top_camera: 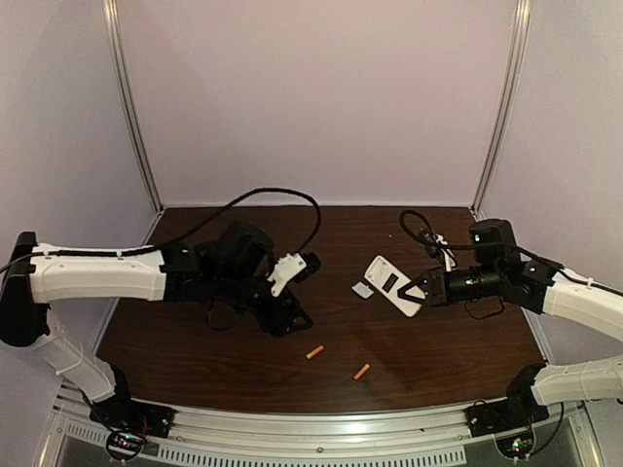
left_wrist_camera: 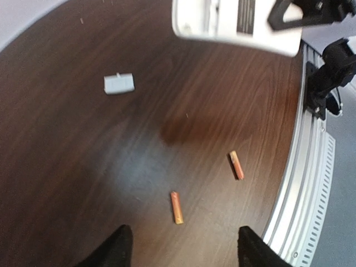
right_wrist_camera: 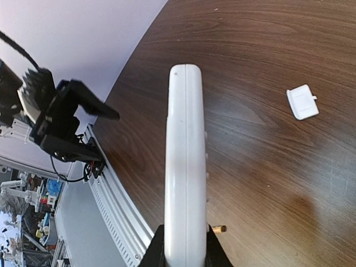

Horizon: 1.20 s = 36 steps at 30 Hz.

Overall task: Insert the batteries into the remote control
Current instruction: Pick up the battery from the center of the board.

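The white remote control (top_camera: 391, 284) hangs above the table with my right gripper (top_camera: 417, 290) shut on its near end; its plain back with a dark slot faces up. In the right wrist view the remote control (right_wrist_camera: 185, 161) is seen edge-on between the fingers (right_wrist_camera: 156, 251). Two orange batteries (top_camera: 314, 352) (top_camera: 362, 371) lie loose on the dark wood near the front edge. My left gripper (top_camera: 295, 318) hovers left of them, open and empty. In the left wrist view one battery (left_wrist_camera: 177, 207) lies just ahead of the spread fingertips (left_wrist_camera: 114, 249), and the other battery (left_wrist_camera: 237, 165) is further right.
A small white cover piece (top_camera: 362, 290) lies on the table just left of the remote, also visible as the cover piece (left_wrist_camera: 119, 83) (right_wrist_camera: 303, 102). A metal rail (top_camera: 321, 428) runs along the table's front edge. A black cable (top_camera: 282, 195) loops behind the left arm.
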Each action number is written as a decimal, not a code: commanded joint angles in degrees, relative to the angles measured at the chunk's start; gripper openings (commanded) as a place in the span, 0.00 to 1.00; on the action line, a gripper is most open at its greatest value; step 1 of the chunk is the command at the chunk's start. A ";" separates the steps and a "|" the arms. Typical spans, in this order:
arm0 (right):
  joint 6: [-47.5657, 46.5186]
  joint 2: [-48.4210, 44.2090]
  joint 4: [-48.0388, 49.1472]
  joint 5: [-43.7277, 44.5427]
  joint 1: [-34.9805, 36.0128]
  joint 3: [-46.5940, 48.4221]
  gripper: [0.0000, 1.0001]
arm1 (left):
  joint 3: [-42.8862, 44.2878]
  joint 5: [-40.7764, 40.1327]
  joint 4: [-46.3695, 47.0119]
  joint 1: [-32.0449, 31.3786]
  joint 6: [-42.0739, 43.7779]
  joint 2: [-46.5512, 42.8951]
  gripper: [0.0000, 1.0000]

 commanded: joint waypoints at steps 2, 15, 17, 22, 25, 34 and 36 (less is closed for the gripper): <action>1.70 -1.35 -0.65 2.35 -3.65 -2.37 0.00 | 8.47 -4.63 -11.81 -5.13 3.29 13.84 0.49; 0.19 -2.88 -2.70 0.75 -6.53 -4.39 0.00 | 23.34 -6.69 -21.42 -6.84 3.05 31.35 0.23; -0.22 -2.85 -3.04 0.66 -6.77 -4.50 0.00 | 24.61 -7.08 -22.73 -6.88 3.09 32.56 0.21; -0.81 -2.54 -3.58 0.65 -7.69 -4.76 0.00 | 28.04 -7.36 -26.28 -6.88 3.22 36.12 0.18; -1.19 -2.51 -3.87 0.50 -8.23 -4.77 0.00 | 29.82 -7.15 -27.92 -6.85 3.26 38.00 0.16; -1.60 -2.53 -4.26 -0.48 -9.44 -4.70 0.00 | 33.76 -8.36 -32.22 -6.87 2.70 42.79 0.07; -1.68 -2.50 -4.28 -0.69 -9.54 -4.73 0.00 | 33.94 -8.76 -32.71 -6.88 2.61 43.16 0.05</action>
